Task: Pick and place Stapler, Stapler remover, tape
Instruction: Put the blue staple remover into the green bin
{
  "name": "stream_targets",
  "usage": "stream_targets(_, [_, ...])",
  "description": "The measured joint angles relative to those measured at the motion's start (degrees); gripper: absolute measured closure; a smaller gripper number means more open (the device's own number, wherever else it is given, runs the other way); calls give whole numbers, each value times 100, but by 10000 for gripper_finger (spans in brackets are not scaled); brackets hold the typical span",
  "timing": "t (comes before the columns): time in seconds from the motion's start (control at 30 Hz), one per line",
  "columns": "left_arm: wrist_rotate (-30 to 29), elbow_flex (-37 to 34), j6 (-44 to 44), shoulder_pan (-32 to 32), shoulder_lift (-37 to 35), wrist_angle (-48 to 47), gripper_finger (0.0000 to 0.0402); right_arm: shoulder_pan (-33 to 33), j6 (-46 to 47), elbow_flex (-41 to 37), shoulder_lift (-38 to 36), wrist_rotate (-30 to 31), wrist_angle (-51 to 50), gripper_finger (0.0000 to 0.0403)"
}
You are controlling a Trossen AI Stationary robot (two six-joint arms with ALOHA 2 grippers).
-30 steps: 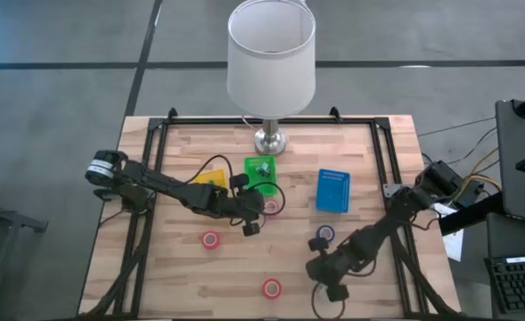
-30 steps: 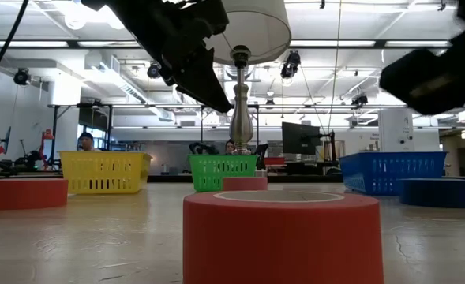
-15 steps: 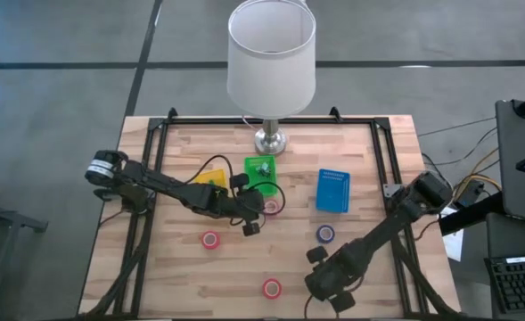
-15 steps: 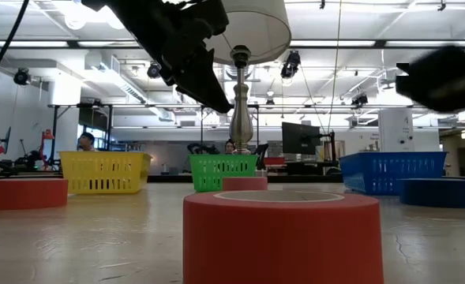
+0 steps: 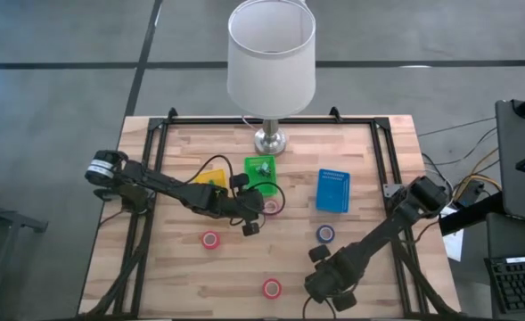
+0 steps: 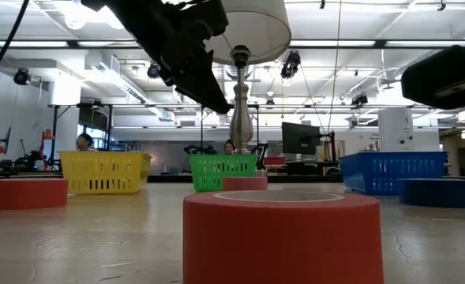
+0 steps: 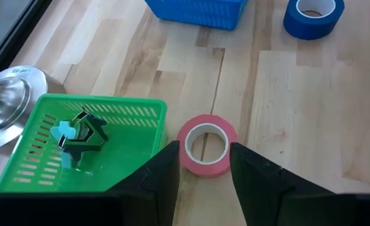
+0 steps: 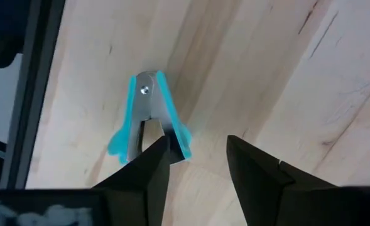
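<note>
My left gripper (image 5: 255, 210) hovers open above the table, its fingers on either side of a red tape roll (image 7: 206, 145) that lies flat just beside the green basket (image 7: 84, 147). A black and light-blue staple remover (image 7: 78, 133) lies in that basket. My right gripper (image 8: 197, 150) is open above a second light-blue staple remover (image 8: 148, 116), which lies flat on the wood near the table's near edge; my right arm (image 5: 369, 241) hides it in the high view. Two more red rolls (image 5: 210, 239) (image 5: 271, 288) and a blue roll (image 5: 325, 234) lie flat on the table.
A yellow basket (image 5: 210, 176) and a blue basket (image 5: 333, 190) stand beside the green one (image 5: 262, 174). A lamp (image 5: 271, 53) stands at the far edge, and a black frame (image 5: 155, 152) runs around the table. People show in the room beyond in the low view (image 6: 84, 142).
My right gripper has drawn away from the blue tape roll toward the table's near edge and then nearly stopped. My left arm has kept still.
</note>
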Motion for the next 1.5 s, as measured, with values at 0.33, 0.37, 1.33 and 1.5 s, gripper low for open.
stream_targets(0.33, [-2,2,-4,-2,0,-4,259,39,260,-17,95,-237,427,250])
stream_targets(0.37, [0,0,-4,-4,0,-4,259,39,271,-28,138,-240,411,251])
stream_targets(1.33, [17,1,-9,-15,0,-15,259,63,256,-60,271,-377,13,302])
stream_targets(1.5, [19,0,-9,-15,0,-18,259,66,66,-137,265,-361,45,279])
